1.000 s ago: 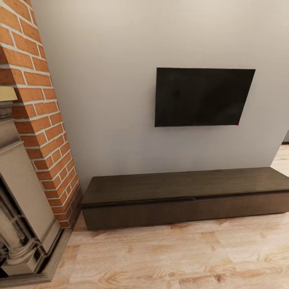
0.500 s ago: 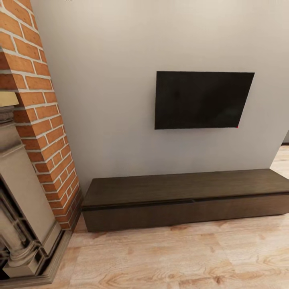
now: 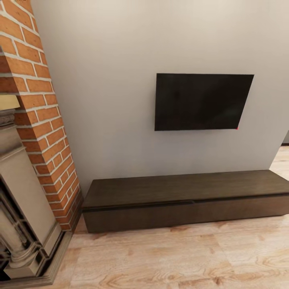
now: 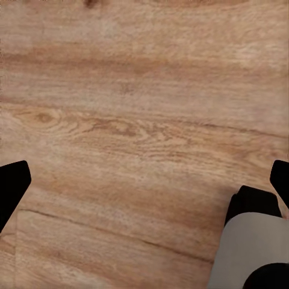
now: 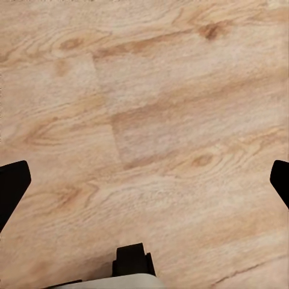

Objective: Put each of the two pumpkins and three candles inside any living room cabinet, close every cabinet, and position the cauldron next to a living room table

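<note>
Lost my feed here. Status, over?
Both claws open, empty, over bare wood floor. Cabinet ahead under TV, fronts look shut. Fireplace at left; path to cabinet open.

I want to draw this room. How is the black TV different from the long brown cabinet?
The TV hangs up on the grey wall, while the cabinet sits low on the wooden floor. The TV is plain black, the cabinet dark brown with wood grain. The TV is narrower, and the cabinet stretches much wider beneath it. Both are dark, flat-fronted and against the same wall.
</note>
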### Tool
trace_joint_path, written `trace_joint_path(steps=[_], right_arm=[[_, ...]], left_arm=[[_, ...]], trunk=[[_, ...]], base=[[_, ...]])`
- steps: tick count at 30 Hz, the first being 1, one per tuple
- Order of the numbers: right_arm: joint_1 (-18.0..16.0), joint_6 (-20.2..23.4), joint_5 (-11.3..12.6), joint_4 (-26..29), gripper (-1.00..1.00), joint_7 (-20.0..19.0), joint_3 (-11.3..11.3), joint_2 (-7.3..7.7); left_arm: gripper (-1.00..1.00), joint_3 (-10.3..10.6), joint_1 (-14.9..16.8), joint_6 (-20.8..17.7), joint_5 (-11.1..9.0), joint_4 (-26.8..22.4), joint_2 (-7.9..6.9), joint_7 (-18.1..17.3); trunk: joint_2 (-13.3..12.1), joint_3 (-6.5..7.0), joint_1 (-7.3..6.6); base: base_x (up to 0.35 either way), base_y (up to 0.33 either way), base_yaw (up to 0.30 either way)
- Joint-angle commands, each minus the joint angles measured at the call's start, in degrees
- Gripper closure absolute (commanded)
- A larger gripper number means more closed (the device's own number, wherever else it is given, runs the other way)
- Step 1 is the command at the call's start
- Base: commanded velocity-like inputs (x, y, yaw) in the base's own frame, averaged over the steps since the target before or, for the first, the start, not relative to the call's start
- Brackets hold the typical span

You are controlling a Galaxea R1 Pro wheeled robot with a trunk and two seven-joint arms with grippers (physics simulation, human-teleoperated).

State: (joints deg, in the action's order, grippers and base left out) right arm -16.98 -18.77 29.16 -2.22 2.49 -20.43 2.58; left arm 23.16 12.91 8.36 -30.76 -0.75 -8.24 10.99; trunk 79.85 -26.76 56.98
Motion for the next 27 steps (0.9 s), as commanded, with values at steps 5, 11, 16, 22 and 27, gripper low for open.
trace_joint_path(steps=[5,11,16,22,27], right_arm=[[-0.07,-0.11,0.12,-0.33,-1.00,0.06,-0.56,0.04],[-0.07,-0.12,0.11,-0.36,-1.00,0.06,-0.58,0.06],[-0.01,-0.12,0.10,-0.40,-1.00,0.06,-0.58,0.06],[0.07,0.08,0.10,-0.41,-1.00,0.06,-0.58,0.06],[0.35,0.21,0.10,-0.48,-1.00,0.06,-0.58,0.08]], left_arm=[[-1.00,0.49,0.01,-0.06,-0.59,0.03,0.42,0.17],[-1.00,0.49,-0.21,-0.29,-0.68,0.04,0.66,0.17],[-1.00,0.49,-1.23,-0.33,-0.63,0.04,0.76,0.17],[-1.00,0.49,-2.44,-0.25,-0.62,0.04,0.77,0.17],[-1.00,0.49,-3.02,-0.19,-0.67,0.04,0.79,0.17]], trunk=[[-1.99,0.84,-1.11],[-4.39,1.92,-2.43],[-6.40,2.82,-3.52],[-8.81,3.90,-4.84],[-10.81,4.79,-5.94]], base=[[0.000,0.000,0.000],[0.000,0.000,0.000],[0.000,0.000,0.000],[0.000,0.000,0.000],[0.000,0.000,0.000]])
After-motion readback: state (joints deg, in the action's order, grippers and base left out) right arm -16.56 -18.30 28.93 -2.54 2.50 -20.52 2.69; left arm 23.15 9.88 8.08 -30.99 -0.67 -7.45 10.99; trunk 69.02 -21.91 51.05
